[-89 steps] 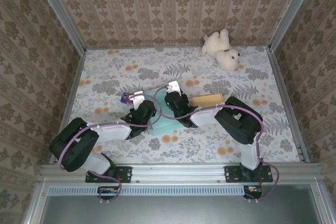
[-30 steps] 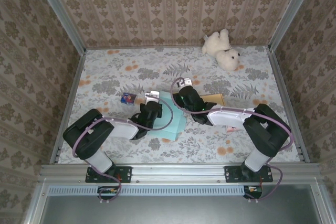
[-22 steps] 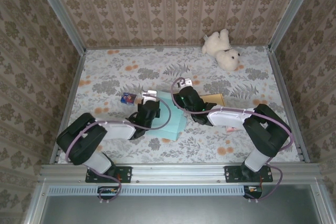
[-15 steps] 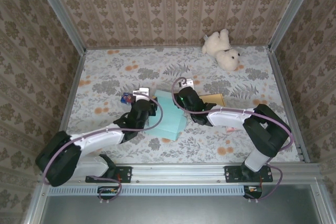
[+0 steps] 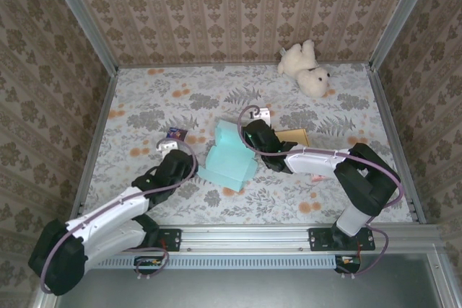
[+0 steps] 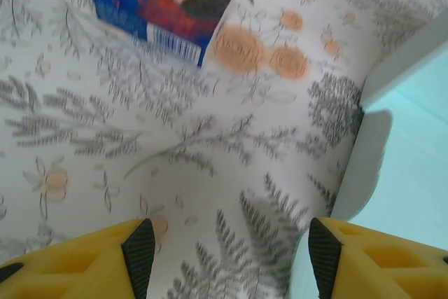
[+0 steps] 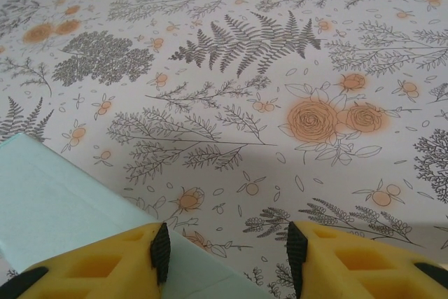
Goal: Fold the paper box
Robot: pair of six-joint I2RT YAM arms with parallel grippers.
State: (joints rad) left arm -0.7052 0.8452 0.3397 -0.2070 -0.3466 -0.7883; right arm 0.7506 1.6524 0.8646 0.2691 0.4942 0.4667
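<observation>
The teal paper box (image 5: 227, 158) lies partly folded mid-table, its far flap standing up. My left gripper (image 5: 175, 155) hovers left of it, apart from it. In the left wrist view that gripper (image 6: 227, 250) is open over bare tablecloth, with the teal paper box (image 6: 413, 166) and its raised pale edge to the right. My right gripper (image 5: 253, 135) sits at the box's far right corner. Seen from the right wrist, it (image 7: 227, 250) is open, with the teal paper (image 7: 56, 201) under its left finger (image 7: 105, 271) and nothing between the fingers.
A small blue box (image 5: 177, 133) (image 6: 164, 12) lies just beyond my left gripper. A flat brown card (image 5: 292, 137) lies to the right of the paper box, beside my right arm. A white teddy bear (image 5: 307, 68) rests at the back right. Walls enclose the table.
My left arm has pulled back from the paper box toward the near left. The box's far flap now stands raised. My right gripper has stayed at the box's far right corner.
</observation>
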